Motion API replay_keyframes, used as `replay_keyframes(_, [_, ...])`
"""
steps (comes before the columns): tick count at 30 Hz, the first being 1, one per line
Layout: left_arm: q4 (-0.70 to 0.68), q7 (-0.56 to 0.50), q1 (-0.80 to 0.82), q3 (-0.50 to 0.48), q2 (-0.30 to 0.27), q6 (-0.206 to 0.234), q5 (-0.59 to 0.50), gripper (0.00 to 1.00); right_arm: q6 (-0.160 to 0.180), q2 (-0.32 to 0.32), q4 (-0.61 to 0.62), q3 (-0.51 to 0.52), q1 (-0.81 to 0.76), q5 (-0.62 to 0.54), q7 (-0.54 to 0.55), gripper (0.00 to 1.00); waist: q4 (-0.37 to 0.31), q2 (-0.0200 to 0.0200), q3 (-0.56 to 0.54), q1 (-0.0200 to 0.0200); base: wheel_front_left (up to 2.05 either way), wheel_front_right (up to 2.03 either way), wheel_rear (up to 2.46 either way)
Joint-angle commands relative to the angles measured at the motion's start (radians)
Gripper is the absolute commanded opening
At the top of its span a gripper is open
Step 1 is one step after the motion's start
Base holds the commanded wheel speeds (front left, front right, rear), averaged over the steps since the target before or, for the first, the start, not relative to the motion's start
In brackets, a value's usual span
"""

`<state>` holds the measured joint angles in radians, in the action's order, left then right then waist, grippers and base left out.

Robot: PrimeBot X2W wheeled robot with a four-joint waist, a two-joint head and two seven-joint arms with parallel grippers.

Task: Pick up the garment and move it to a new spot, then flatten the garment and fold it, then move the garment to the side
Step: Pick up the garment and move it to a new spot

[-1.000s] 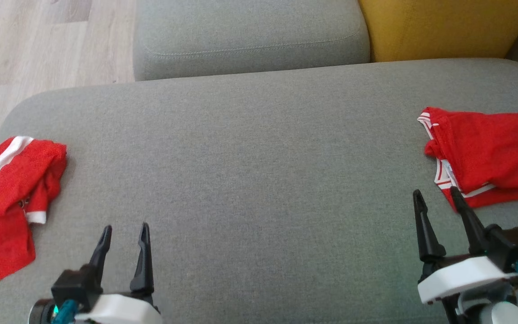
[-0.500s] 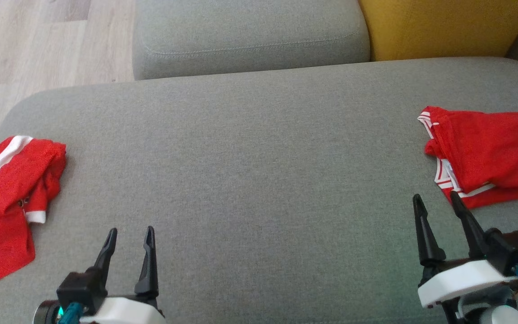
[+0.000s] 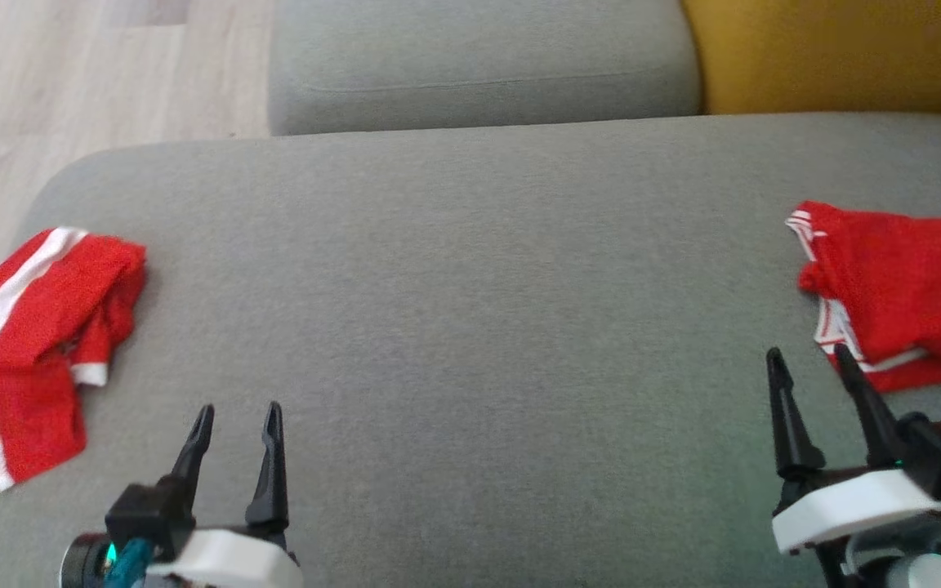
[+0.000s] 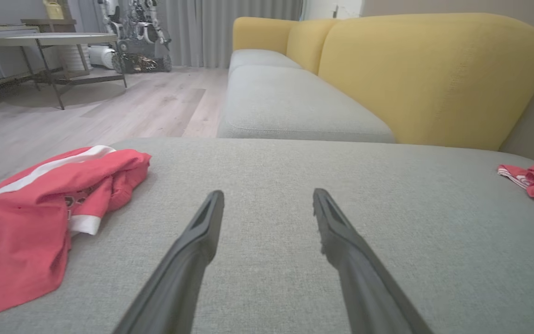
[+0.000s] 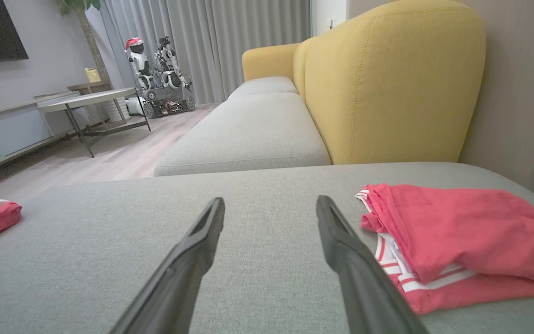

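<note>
The left pincer (image 3: pixel 239 408) hangs above the near left part of the grey seat cushion (image 3: pixel 470 269), with its fingers spread and nothing between them. The right pincer (image 3: pixel 807 353) hangs above the near right part of the same cushion, also spread and empty. Midway across the cushion, at its left edge, lies the crumpled red garment (image 3: pixel 37 343), which has a white stripe and is bunched into loose folds. At the same depth, at the cushion's right edge, lies the folded red garment (image 3: pixel 903 294) with white trim. It is stacked in flat layers, and its near corner is just beyond the right pincer's tips. Beyond the cushion's far edge sit the second grey cushion (image 3: pixel 479 65) and the yellow backrest (image 3: pixel 830 49). The wooden floor (image 3: pixel 70 82) lies past the far left corner.

Status assessment: the folded red garment appears finished, being folded and set aside. For the crumpled red garment no step has begun, so pick-up, transfer to a new spot, flattening, folding and moving aside are all outstanding. The middle of the cushion is the probable working area.
</note>
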<state>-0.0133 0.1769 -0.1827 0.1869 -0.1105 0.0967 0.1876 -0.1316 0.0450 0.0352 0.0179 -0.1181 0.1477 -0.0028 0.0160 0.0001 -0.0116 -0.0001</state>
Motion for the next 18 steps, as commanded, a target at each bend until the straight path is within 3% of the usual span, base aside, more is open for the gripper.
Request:
replay_keyframes(1, [-0.028, 0.011, 0.073, -0.026, -0.006, 0.002, 0.005, 1.00, 0.001, 0.005, 0.045, -0.014, 0.015, 0.007, -0.005, 1.00, 0.036, -0.0001, 0.002, 0.0001, 0.00, 0.00, 0.00])
replay_keyframes(14, [0.067, 0.057, 0.170, -0.024, 0.004, -0.016, 0.030, 1.00, 0.001, 0.005, 0.087, 0.001, -0.029, 0.027, 0.013, 1.00, 0.312, -0.0001, -0.014, 0.0001, 0.00, 0.00, 0.00])
replay_keyframes(18, [0.082, 0.065, 0.184, -0.019, 0.007, -0.018, 0.031, 1.00, 0.001, 0.005, 0.093, -0.010, -0.027, 0.030, 0.016, 1.00, 0.366, -0.0001, -0.014, 0.0001, 0.00, 0.00, 0.00])
